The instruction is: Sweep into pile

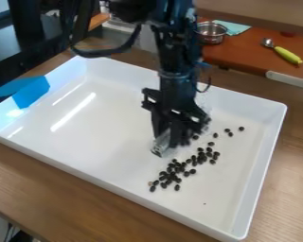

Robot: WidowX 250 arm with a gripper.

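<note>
Beans (192, 171), fingers (177, 135) clamped round cylinder (160, 146)

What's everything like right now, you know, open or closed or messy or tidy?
Large white rectangular tray: upright, open-topped.
Small black round beans: loose, in an uneven band, some strays, not one pile.
Black robot gripper: jaws closed on the tube.
Clear silvery tube: held, tilted.
Shiny round metal bowl: upright, uncovered.
Metal spoon with yellow-green handle: lying down.
</note>
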